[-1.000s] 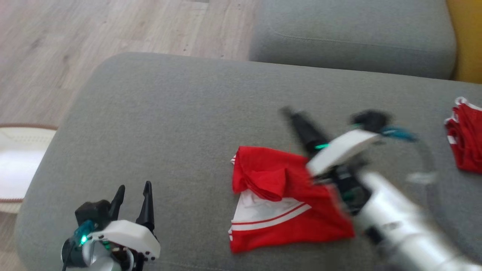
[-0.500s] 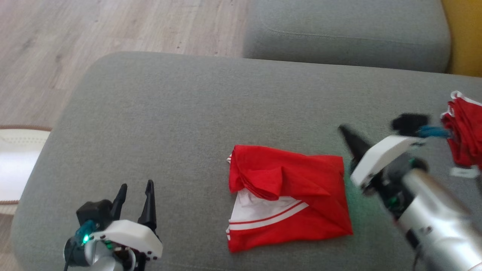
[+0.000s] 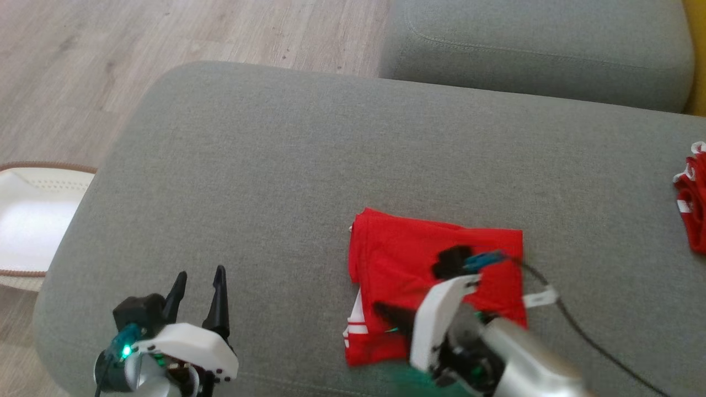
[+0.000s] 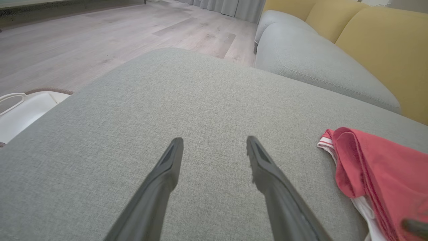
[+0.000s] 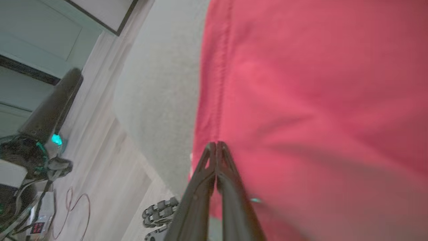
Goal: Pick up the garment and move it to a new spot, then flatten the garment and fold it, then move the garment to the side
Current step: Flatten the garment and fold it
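1. garment [image 3: 436,248]: red with white trim, folded into a rough rectangle on the grey sofa cushion [image 3: 276,165], right of centre and near the front edge. a white-striped layer peeks out at its near-left corner.
2. right tool [image 3: 386,315]: fingers pressed fully together, no cloth visible between them. it sits low over the garment's near-left part, tips toward the left hem. whether it touches the cloth: cannot tell.
3. left tool [image 3: 199,274]: fingers spread wide, empty, over bare cushion well apart from the garment.
4. handling (judgement): light, thin and limp. the layers will likely slide and fall open if lifted from one point, and dragging may bunch it on the textured cushion.
5. hold (judgement): pinch through all layers at two corners of one folded edge, one tool on each.
6. second red piece [image 3: 692,204] lies at the far right, well apart.
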Robot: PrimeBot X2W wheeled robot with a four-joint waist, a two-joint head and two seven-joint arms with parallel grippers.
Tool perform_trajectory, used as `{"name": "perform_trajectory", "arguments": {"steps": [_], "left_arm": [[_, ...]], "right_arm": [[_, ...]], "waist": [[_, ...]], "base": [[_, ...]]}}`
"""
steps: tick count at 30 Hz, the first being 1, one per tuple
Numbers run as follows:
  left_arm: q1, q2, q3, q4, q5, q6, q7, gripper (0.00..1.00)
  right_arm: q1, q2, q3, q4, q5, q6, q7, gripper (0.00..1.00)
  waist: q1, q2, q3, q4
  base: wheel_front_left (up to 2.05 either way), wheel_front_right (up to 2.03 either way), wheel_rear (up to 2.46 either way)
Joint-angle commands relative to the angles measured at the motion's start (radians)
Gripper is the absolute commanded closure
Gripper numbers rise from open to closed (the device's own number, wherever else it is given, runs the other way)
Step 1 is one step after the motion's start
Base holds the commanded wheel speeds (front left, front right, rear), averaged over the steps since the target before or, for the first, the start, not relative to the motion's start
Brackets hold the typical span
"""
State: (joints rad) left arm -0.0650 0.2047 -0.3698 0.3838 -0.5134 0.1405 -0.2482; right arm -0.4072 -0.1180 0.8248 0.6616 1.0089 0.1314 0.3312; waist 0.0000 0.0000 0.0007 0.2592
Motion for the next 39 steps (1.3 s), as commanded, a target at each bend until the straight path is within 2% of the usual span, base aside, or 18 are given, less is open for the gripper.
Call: {"name": "perform_trajectory", "arguments": {"steps": [1, 4, 8, 11, 16, 17, 18, 19, 23, 29, 33, 39], "left_arm": [[-0.053, 0.004, 0.046, -0.027, -0.007, -0.001, -0.012, 0.00], [-0.059, -0.001, 0.044, -0.025, -0.005, -0.003, -0.013, 0.00], [-0.063, 0.003, 0.050, -0.029, 0.001, -0.005, -0.013, 0.00], [-0.063, 0.003, 0.058, -0.048, 0.010, -0.005, -0.013, 0.00], [-0.061, 0.000, 0.084, -0.113, 0.038, -0.007, -0.013, 0.00], [-0.059, -0.001, 0.092, -0.130, 0.045, -0.010, -0.013, 0.00], [-0.056, -0.001, 0.099, -0.144, 0.053, -0.012, -0.013, 0.00], [-0.052, -0.002, 0.107, -0.155, 0.061, -0.013, -0.013, 0.00], [-0.041, -0.009, 0.144, -0.198, 0.090, -0.019, -0.013, 0.00], [-0.028, -0.025, 0.202, -0.242, 0.148, -0.033, -0.013, 0.00], [-0.015, -0.043, 0.226, -0.244, 0.183, -0.048, -0.013, 0.00], [-0.005, -0.071, 0.256, -0.235, 0.223, -0.082, -0.013, 0.00]], "right_arm": [[-0.004, 0.015, 0.008, -0.033, -0.007, -0.001, 0.001, 1.00], [0.007, 0.038, 0.022, -0.065, -0.004, -0.001, -0.004, 1.00], [-0.004, 0.046, -0.005, -0.154, 0.016, -0.001, -0.083, 1.00], [-0.020, 0.008, -0.040, -0.229, 0.003, -0.001, -0.168, 1.00], [-0.038, -0.091, -0.135, -0.345, -0.038, -0.001, -0.295, 1.00], [-0.040, -0.112, -0.158, -0.361, -0.052, -0.001, -0.317, 0.86], [-0.040, -0.130, -0.184, -0.374, -0.067, -0.001, -0.337, 0.55], [-0.039, -0.146, -0.207, -0.385, -0.082, -0.001, -0.351, 0.00], [-0.023, -0.189, -0.310, -0.406, -0.146, -0.001, -0.390, 0.00], [0.035, -0.216, -0.452, -0.410, -0.360, -0.001, -0.471, 0.00], [0.115, -0.201, -0.527, -0.387, -0.488, -0.001, -0.506, 0.00], [0.224, -0.146, -0.595, -0.344, -0.634, -0.001, -0.538, 0.00]], "waist": [[0.0000, 0.0000, 0.000, -0.002], [0.0000, 0.0000, 0.000, -0.011], [0.0000, 0.0000, -0.005, -0.036], [0.0000, 0.0000, -0.010, -0.060], [0.0000, 0.0000, -0.014, -0.112], [0.0000, 0.0000, -0.015, -0.124], [0.0000, 0.0000, -0.017, -0.135], [0.0000, 0.0000, -0.018, -0.148], [0.0000, 0.0000, -0.021, -0.196], [0.0000, 0.0000, -0.011, -0.255], [0.0000, 0.0000, -0.006, -0.271], [0.0000, 0.0000, 0.002, -0.270]], "base": [[0.00, 0.00, 0.00], [0.00, 0.00, 0.00], [0.00, 0.00, 0.00], [0.00, 0.00, 0.00], [0.00, 0.00, 0.00], [0.00, 0.00, 0.00], [0.00, 0.00, 0.00], [0.00, 0.00, 0.00], [0.00, 0.00, 0.00], [0.00, 0.00, 0.00], [0.00, 0.00, 0.00], [0.00, 0.00, 0.00]]}}
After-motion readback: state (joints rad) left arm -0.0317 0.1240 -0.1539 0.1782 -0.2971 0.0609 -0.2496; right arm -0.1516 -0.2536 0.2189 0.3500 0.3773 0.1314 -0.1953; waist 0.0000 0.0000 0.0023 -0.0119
